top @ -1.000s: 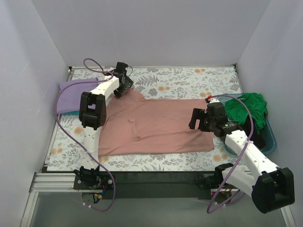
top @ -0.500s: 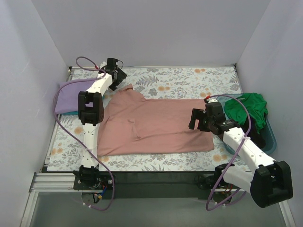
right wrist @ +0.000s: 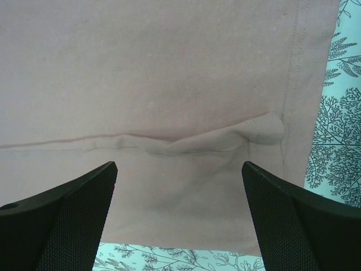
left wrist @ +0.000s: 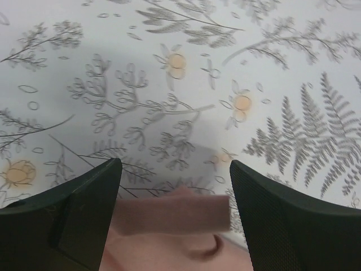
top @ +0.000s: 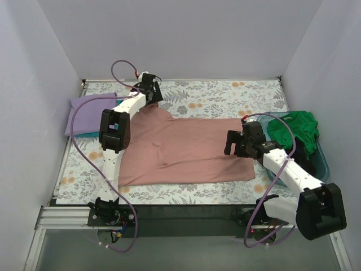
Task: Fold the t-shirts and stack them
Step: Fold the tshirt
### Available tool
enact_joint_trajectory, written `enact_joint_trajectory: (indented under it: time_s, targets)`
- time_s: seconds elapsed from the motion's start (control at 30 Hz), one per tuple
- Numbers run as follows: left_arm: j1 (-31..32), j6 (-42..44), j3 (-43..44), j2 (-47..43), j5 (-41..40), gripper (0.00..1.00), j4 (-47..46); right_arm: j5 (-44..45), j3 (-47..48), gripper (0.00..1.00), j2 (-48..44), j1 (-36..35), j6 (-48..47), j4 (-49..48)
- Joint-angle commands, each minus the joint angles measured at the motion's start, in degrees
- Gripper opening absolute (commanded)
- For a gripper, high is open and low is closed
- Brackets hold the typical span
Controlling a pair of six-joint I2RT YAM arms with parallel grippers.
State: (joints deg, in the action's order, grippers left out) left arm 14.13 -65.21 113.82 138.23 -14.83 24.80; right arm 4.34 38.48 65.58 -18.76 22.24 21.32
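A dusty pink t-shirt [top: 186,148] lies spread flat in the middle of the floral table. My left gripper [top: 152,93] is open at the shirt's far left corner, above its sleeve edge; in the left wrist view the pink sleeve [left wrist: 169,217] shows between the open fingers. My right gripper [top: 240,141] is open over the shirt's right hem; the right wrist view shows the pink cloth [right wrist: 169,84] with a fold ridge between the fingers. A folded lavender t-shirt [top: 90,110] lies on a teal one at the far left. A green t-shirt [top: 296,129] lies in the tub.
A translucent teal plastic tub [top: 322,164] stands at the right edge with the green shirt and dark cloth in it. White walls close in the table on the left, back and right. The arm bases stand at the near edge.
My left gripper has moved slightly toward the far edge and turned, staying near the pink shirt's sleeve corner. The right gripper has barely moved.
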Motion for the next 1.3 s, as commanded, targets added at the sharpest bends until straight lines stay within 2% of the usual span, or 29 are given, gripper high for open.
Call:
enact_joint_trajectory:
  time_s: [0.0, 0.2, 0.43, 0.5, 0.67, 0.7, 0.77, 0.8, 0.83, 1.0, 1.27]
  targets:
    - [2.22, 9.22, 0.78, -3.15, -4.33, 0.77, -3.00, 0.06, 0.98, 0.98, 0.77, 0.22, -0.71, -2.16]
    - [2.22, 7.47, 0.09, -3.67, -1.96, 0.76, -3.00, -0.30, 0.98, 0.99, 1.57, 0.22, -1.06, -2.34]
    - [2.92, 6.76, -1.67, -4.99, -5.04, 0.64, -0.45, 0.14, 0.98, 0.98, 1.65, 0.22, -1.06, -2.42]
    - [3.36, 7.55, -1.58, -4.99, -5.38, 0.52, -0.45, -0.03, 0.98, 0.98, 1.83, 0.22, -1.06, -2.42]
    - [4.06, 7.82, -1.23, -4.73, -7.04, 0.40, 0.95, -0.21, 0.81, 0.98, 2.01, 0.22, -0.88, -2.42]
    - [4.24, 7.56, -0.80, -4.64, -7.66, 0.28, 1.22, -0.12, 0.81, 0.98, 2.01, 0.22, -0.88, -2.51]
    - [4.32, 7.20, -0.70, -4.99, -8.46, 0.20, 1.83, -0.03, 0.81, 0.98, 2.09, 0.22, -0.88, -2.51]
    - [4.33, 6.94, -0.79, -5.34, -9.16, 0.04, 1.92, 0.06, 0.81, 0.98, 2.18, 0.22, -0.88, -2.60]
    - [4.33, 6.50, -0.79, -5.87, -9.60, 0.00, 2.18, 0.32, 0.81, 0.98, 2.18, 0.22, -0.88, -2.51]
    - [4.76, 5.88, -1.58, -8.33, -11.71, 0.00, 2.71, 0.93, 2.03, 0.98, 3.50, 0.22, -0.79, -2.51]
    - [5.47, 3.95, -3.95, -12.99, -16.90, 0.00, 5.70, 5.24, 13.00, 0.98, 10.86, 0.22, -0.79, -3.30]
